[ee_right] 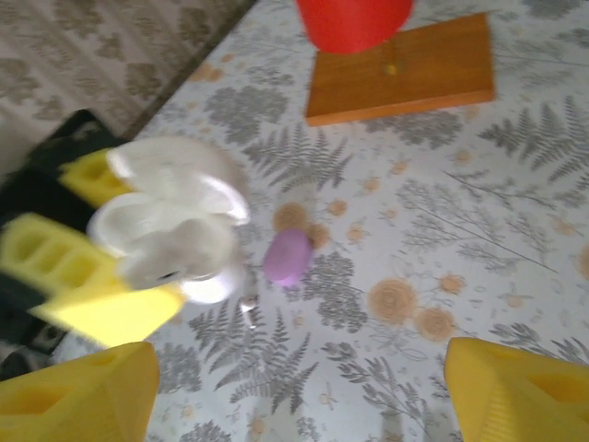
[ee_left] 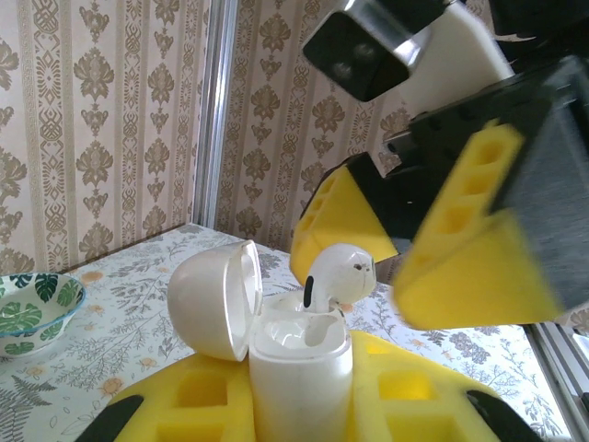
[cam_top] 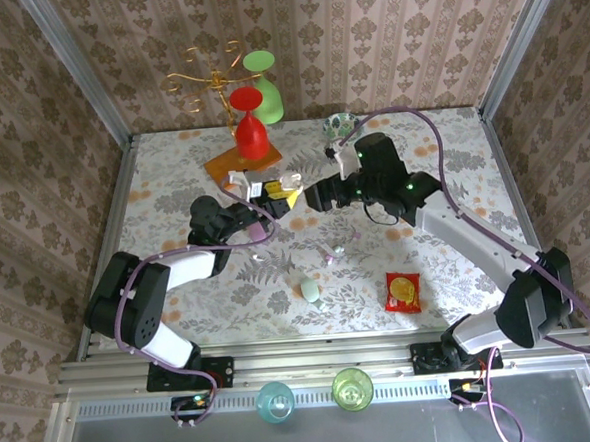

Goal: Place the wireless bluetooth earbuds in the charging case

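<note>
One white earbud (ee_left: 342,274) is at the seating step. The left hand (ee_left: 299,410) clamps the white charging case (ee_left: 299,368) upright, with its lid (ee_left: 213,299) swung open to the left. The bud's stem rests in a well, and I judge the head is not yet sunk home. The right hand (ee_left: 405,239) stands open to the right of the bud, gripping nothing. The next move calls for a gentle press down. The red snack packet (cam_top: 402,291) lies further right, well clear
</note>
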